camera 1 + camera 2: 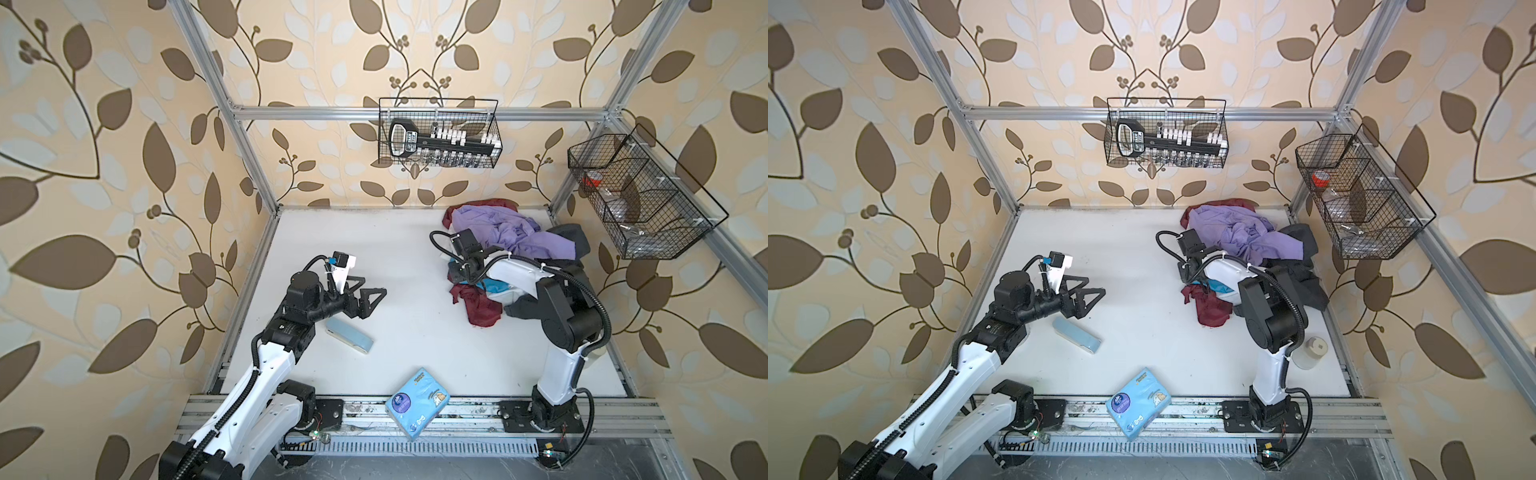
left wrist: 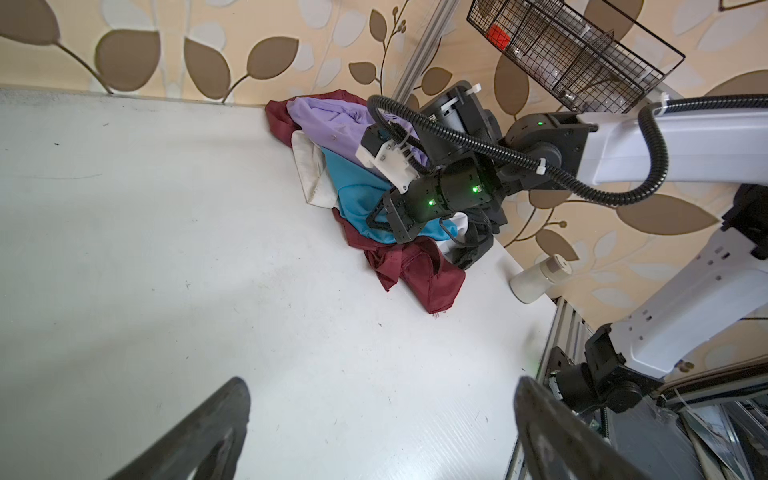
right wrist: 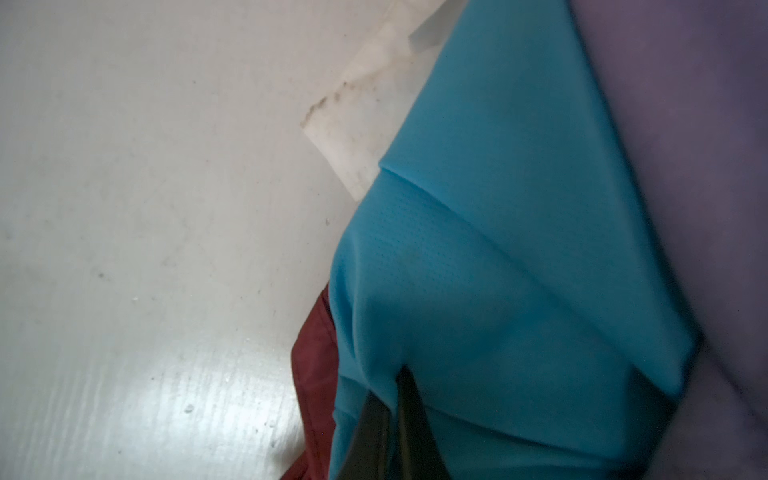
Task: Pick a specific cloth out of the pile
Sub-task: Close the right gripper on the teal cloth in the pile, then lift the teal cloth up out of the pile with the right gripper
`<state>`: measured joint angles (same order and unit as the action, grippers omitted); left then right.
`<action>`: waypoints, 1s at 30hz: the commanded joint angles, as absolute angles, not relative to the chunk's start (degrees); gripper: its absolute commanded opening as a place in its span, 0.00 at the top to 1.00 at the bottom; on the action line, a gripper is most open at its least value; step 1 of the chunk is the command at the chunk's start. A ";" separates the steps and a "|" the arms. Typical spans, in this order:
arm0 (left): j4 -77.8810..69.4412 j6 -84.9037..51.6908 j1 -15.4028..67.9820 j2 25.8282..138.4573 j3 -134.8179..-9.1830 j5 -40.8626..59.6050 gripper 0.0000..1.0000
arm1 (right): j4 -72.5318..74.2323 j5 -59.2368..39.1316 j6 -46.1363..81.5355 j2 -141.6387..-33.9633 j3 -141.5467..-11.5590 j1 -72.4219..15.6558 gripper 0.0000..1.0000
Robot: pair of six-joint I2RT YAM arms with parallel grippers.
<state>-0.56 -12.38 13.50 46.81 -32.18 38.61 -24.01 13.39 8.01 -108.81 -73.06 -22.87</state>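
The cloth is bright turquoise and fills the right wrist view, lying over a maroon garment and beside a lilac one. My right gripper is shut on a fold of it at the near edge of the pile. The left wrist view shows the same cloth between lilac and maroon fabric, with the right gripper pressed into it. In both top views only a sliver of the cloth shows under the right forearm. My left gripper is open and holds nothing, well left of the pile.
A pale blue case lies just in front of the left gripper. A pale blue tissue pack sits on the front rail. A white bottle stands by the right arm's base. Wire baskets hang on the back and right walls.
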 commanded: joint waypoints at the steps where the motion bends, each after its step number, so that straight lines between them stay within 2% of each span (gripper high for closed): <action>1: -0.92 -11.28 13.97 45.53 -34.63 38.32 0.01 | -26.07 14.77 8.12 -106.06 -73.07 -23.29 1.00; 21: -0.18 -10.88 14.59 44.30 -34.87 37.05 0.01 | -28.55 34.74 0.12 -82.52 -85.06 -23.29 1.00; 30: -0.18 -10.84 14.59 44.21 -34.97 36.91 0.01 | -21.75 30.80 -0.97 -73.53 -86.46 -23.30 1.00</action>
